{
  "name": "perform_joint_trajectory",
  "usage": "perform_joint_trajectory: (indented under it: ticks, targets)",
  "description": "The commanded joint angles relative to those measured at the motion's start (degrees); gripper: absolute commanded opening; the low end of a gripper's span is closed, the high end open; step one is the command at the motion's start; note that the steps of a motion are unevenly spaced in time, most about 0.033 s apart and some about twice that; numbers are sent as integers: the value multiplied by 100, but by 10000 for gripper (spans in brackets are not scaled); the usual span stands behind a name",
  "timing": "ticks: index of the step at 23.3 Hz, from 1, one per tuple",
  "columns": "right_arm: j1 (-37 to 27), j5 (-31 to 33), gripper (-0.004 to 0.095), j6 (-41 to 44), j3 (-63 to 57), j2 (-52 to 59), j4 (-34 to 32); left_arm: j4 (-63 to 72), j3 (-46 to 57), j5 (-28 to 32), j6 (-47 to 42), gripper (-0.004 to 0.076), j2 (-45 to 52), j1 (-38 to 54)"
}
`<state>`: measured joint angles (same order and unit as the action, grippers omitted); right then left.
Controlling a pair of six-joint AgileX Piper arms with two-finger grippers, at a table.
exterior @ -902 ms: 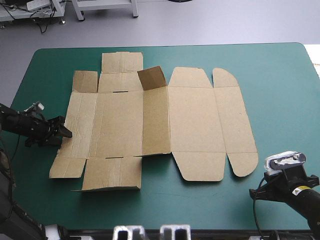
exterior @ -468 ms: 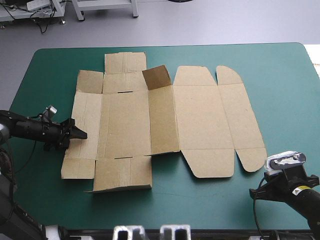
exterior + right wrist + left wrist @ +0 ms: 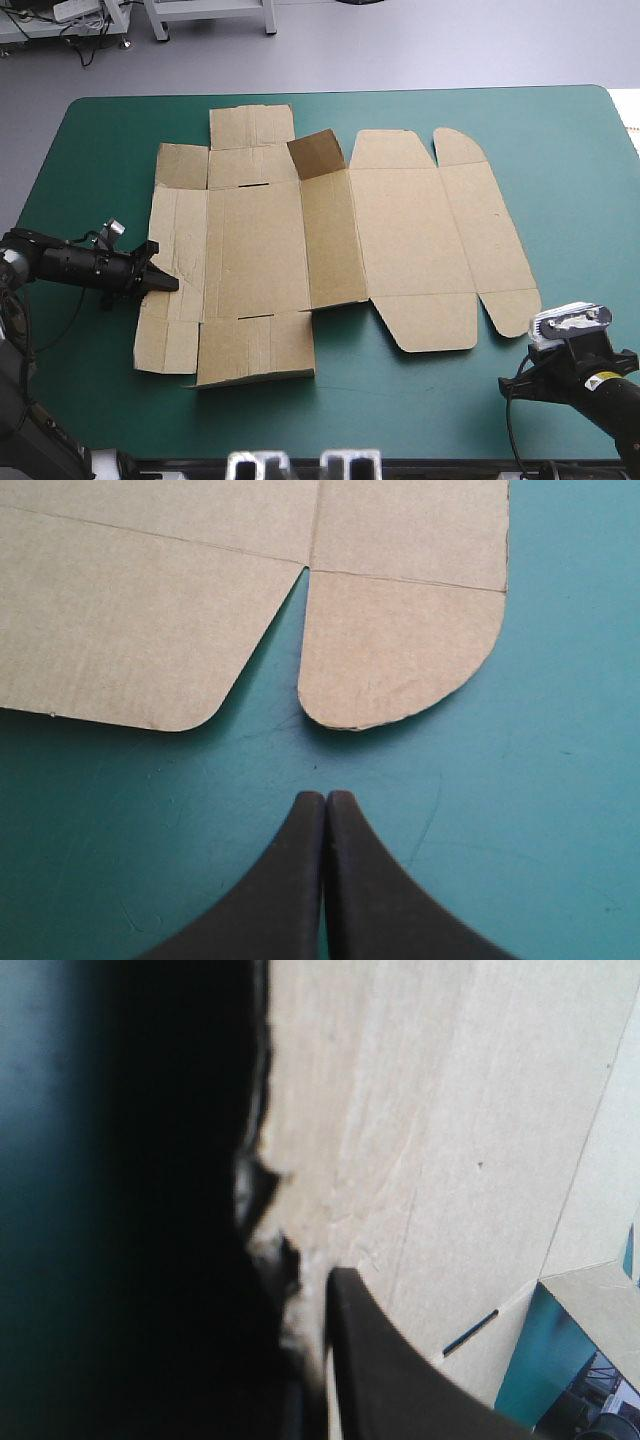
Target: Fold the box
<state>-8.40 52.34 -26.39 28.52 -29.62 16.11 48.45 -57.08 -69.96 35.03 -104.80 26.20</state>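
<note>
The brown box (image 3: pixel 400 240) lies as a flat cut sheet on the teal-green cover, with one small flap (image 3: pixel 318 152) standing up near its far side. My left gripper (image 3: pixel 168 283) reaches in low from the table's left and is shut on the box's left edge. In the left wrist view one black finger (image 3: pixel 390 1370) lies on top of the board (image 3: pixel 450 1140), and the other is a dark mass beside the crumpled edge. My right gripper (image 3: pixel 326 798) is shut and empty, held just above the cover just short of a rounded corner flap (image 3: pixel 390 650).
The sheet's rounded lid flaps (image 3: pixel 510 310) lie close to my right arm (image 3: pixel 600 385) at the near right corner. Bare teal-green cover (image 3: pixel 420 410) runs along the near edge and the right side.
The box has slid to the right and toward the near edge along with my left gripper. The left fingers have come together on its left edge. The right arm has not moved.
</note>
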Motion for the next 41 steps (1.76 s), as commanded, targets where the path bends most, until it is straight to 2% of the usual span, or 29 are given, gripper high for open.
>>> perform_joint_trajectory:
  ticks: [1,4,10,12,14,18,20,24,29,36,41]
  targets:
    - [4,-281,-24,-20,160,-34,112,364,-48,-466,55,-1,210,-112]
    - [4,-281,-24,-20,160,-34,112,399,-510,-466,55,-5,591,-279]
    - [4,-281,-24,-37,160,-34,112,-787,-2823,-466,55,-10,1515,-1665]
    - [4,-281,-24,-37,160,-34,112,-1763,-3818,-439,55,-10,1558,-2537]
    - [4,-281,-24,-37,160,-34,139,-3013,-4387,-436,123,-10,1558,-3319]
    - [4,-281,-24,-37,160,-34,139,-4691,-4590,-423,487,-10,1558,-4568]
    - [4,-281,-24,-44,160,-34,139,-5000,-4590,-248,610,-10,1547,-4988]
    - [4,-281,-24,-44,160,-34,139,-5281,-4590,-24,1597,-10,1547,-5629]
    - [4,-281,-24,-174,160,-34,94,-5864,-4590,128,1976,-10,1547,-6116]
    - [4,-281,-22,-231,160,-34,94,-6176,-4590,1248,2216,-10,1547,-6456]
    - [4,-281,-22,-231,185,-34,79,-6155,-4578,1307,2216,-10,1525,-6495]
